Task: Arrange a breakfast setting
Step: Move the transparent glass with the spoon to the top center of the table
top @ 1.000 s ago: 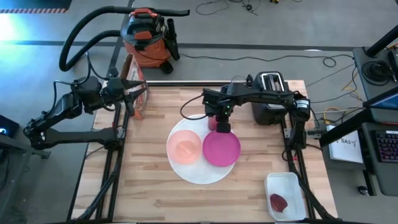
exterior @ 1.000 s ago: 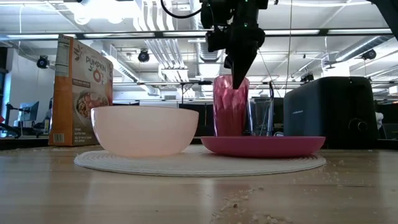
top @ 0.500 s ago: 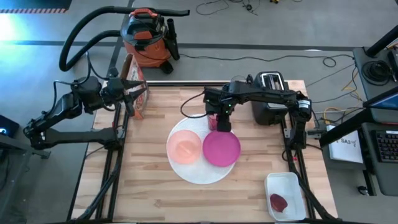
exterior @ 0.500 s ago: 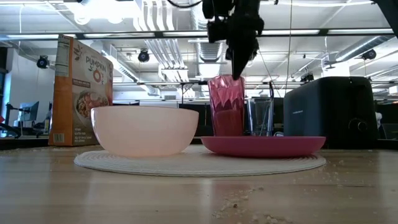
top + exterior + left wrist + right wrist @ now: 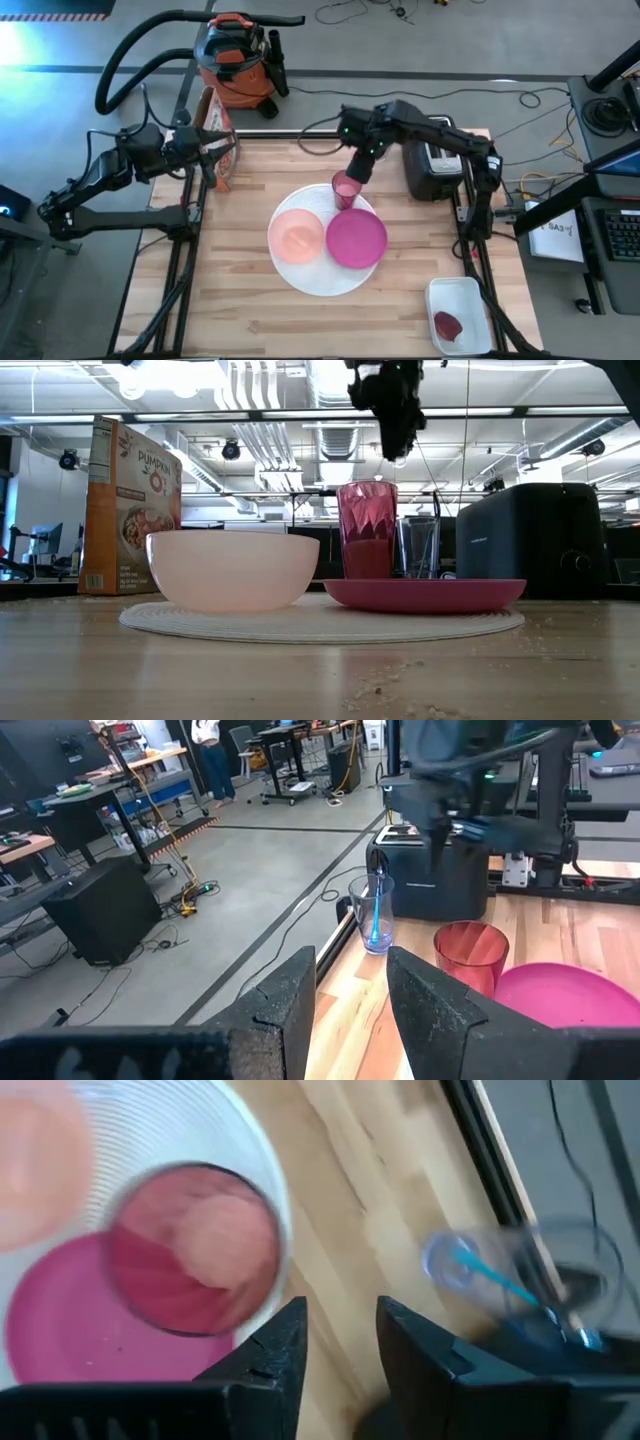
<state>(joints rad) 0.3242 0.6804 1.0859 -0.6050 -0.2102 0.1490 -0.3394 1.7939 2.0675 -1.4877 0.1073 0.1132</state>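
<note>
The translucent pink cup stands upright at twelve o'clock on the large white round placemat, just beyond the smaller magenta plate, with the pale pink bowl at nine o'clock of that plate. The right claw hangs above the cup, jaws slightly parted and empty. The clear glass holding the teal-handled spoon sits near the cup toward the black toaster. The left claw waits at the desk's ten o'clock corner beside the cereal box, partly open, holding nothing. The risk I see: a fingertip swinging low toward the glass could clip the cup's rim and tip it onto the magenta plate
</note>
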